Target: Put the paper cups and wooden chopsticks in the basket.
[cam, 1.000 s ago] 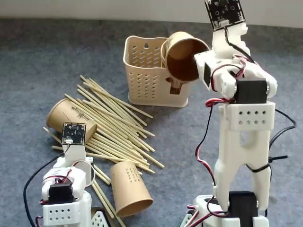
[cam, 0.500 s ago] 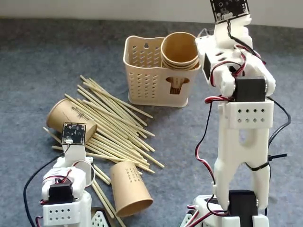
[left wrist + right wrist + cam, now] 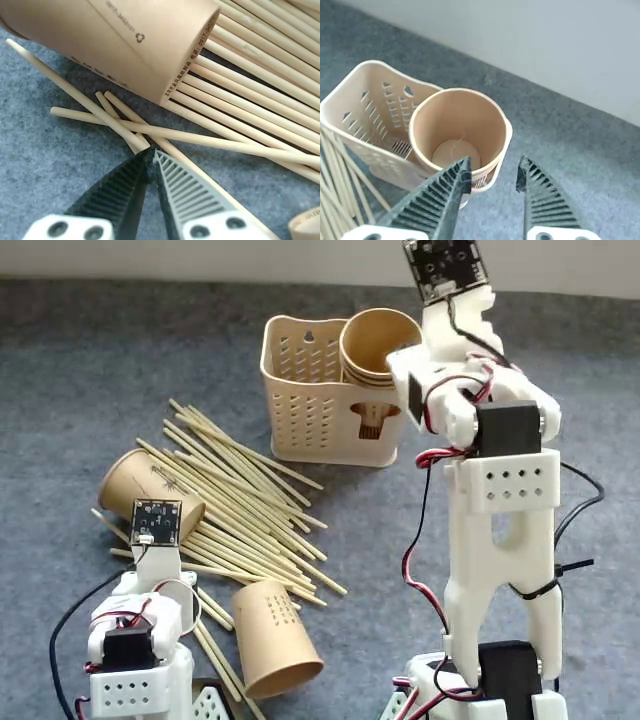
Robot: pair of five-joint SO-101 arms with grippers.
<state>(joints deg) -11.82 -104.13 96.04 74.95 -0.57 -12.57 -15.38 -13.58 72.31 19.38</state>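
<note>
Standing upright in the basket (image 3: 310, 410), in the corner nearest the right arm, the stacked cup (image 3: 378, 340) is already home. The right gripper (image 3: 492, 175) hangs just above and beside its rim, jaws apart and nothing between them. What is left to fetch lies the other way. The chopsticks (image 3: 240, 505) are heaped on the grey mat (image 3: 80, 370), well apart from that gripper and past the basket from it. Their long axes mostly run one way, slanting from the basket's foot down toward the arms' bases. Two more cups lie on their sides there: the far cup (image 3: 150, 485) at the heap's outer edge and the near cup (image 3: 272, 635) beside the left arm's base. The left gripper (image 3: 151, 152) is much the nearer, its jaws pressed together on nothing, tips at the ends of a few crossed sticks and just beside the far cup. By my judgement it must open, and turn across a stick's length, before it can take one.
</note>
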